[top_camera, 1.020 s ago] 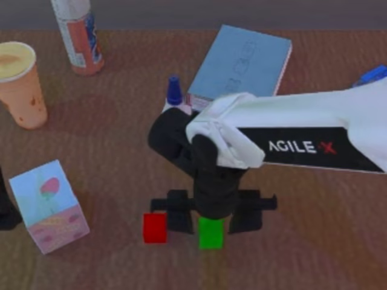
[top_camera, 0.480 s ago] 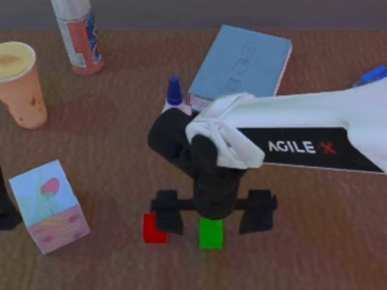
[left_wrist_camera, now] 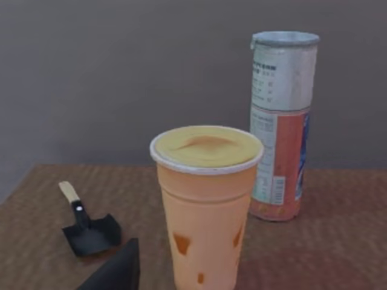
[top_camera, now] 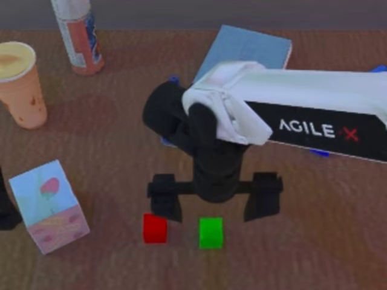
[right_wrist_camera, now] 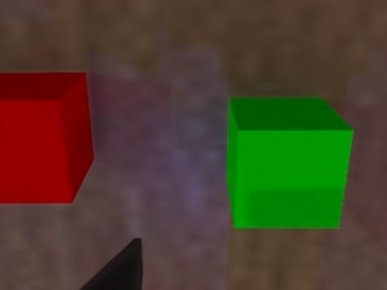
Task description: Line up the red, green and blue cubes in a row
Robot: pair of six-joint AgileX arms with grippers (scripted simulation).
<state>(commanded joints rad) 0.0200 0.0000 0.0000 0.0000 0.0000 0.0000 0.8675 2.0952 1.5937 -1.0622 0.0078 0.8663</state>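
Observation:
The red cube [top_camera: 155, 228] and the green cube [top_camera: 211, 232] sit side by side near the table's front edge, a small gap between them. Just behind and above the green cube hovers my right gripper [top_camera: 214, 206], open, its fingers [top_camera: 167, 204] spread wide and holding nothing. The right wrist view looks down on the red cube [right_wrist_camera: 42, 139] and the green cube [right_wrist_camera: 287, 163], with one dark fingertip [right_wrist_camera: 118, 272] at the edge. The blue cube is mostly hidden by my right arm, an edge peeking out below it. My left gripper [top_camera: 5, 210] is parked at the table's left edge.
An orange paper cup [top_camera: 21, 84] and a tall can [top_camera: 77, 36] stand at the back left. A pictured box [top_camera: 48, 206] lies front left. A blue book [top_camera: 245, 57] and a glue bottle [top_camera: 173, 80] sit behind the right arm. A small black shovel [left_wrist_camera: 87, 226] lies near the cup.
My right gripper spread its fingers wider, away from the green cube, and rose, pulling back a little. The green cube stays on the table beside the red one.

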